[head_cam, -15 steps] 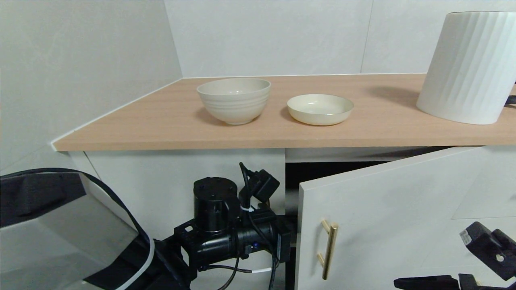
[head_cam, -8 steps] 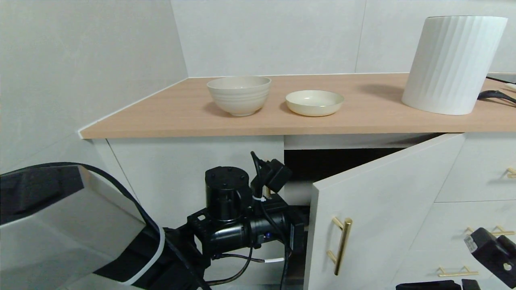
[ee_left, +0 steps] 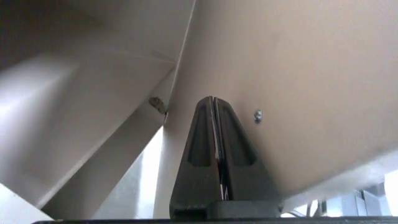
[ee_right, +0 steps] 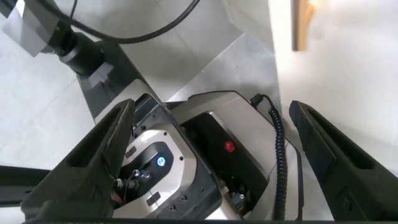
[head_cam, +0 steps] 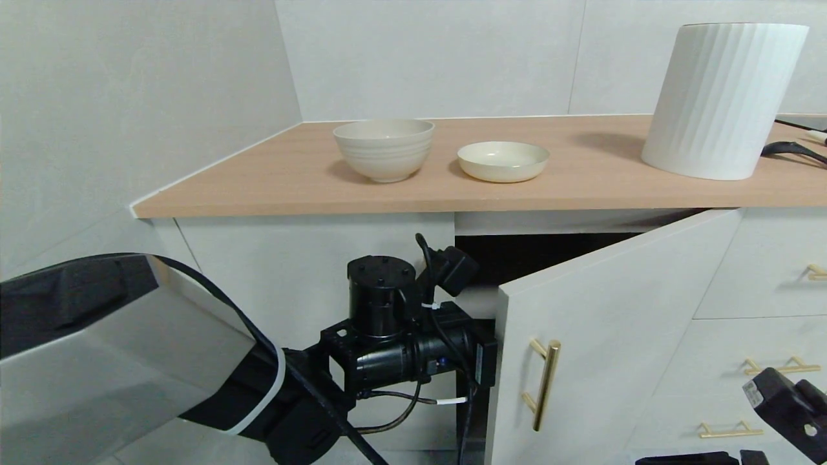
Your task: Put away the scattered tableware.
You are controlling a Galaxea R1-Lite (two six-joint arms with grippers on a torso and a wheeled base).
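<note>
Left claw point(ee_left: 212, 104) is clenched on nothing, low beside the open cabinet door point(head_cam: 614, 323). Bowl point(head_cam: 384, 148) and dish point(head_cam: 503, 161) stand on the table point(head_cam: 291, 187), up above it. I judge them farther from the released right claw point(ee_right: 211, 155).

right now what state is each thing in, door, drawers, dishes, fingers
cabinet door: open partway
drawers: shut
bowl: upright on the counter
shallow dish: upright, empty, on the counter
left gripper: fingers shut, nothing between them
right gripper: fingers open, empty
</note>
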